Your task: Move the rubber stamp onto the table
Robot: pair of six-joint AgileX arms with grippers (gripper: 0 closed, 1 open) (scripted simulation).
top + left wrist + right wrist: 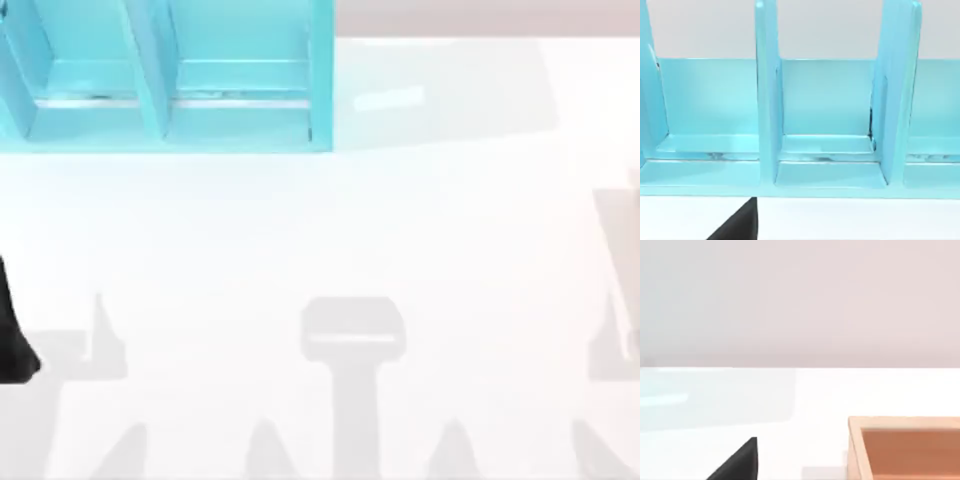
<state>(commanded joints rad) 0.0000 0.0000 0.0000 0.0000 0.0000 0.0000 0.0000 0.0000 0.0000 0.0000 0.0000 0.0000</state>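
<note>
Progress: nothing done, by my judgement; no rubber stamp lies on the table (300, 240).
Left end effector (15, 340): facing turquoise shelf (830, 175); finger state: cannot tell.
Remaining: whole task.

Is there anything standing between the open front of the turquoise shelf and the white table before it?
Nothing visible does. The turquoise shelf opens straight onto the white table. The left arm is at the table's left edge, apart from that path.
</note>
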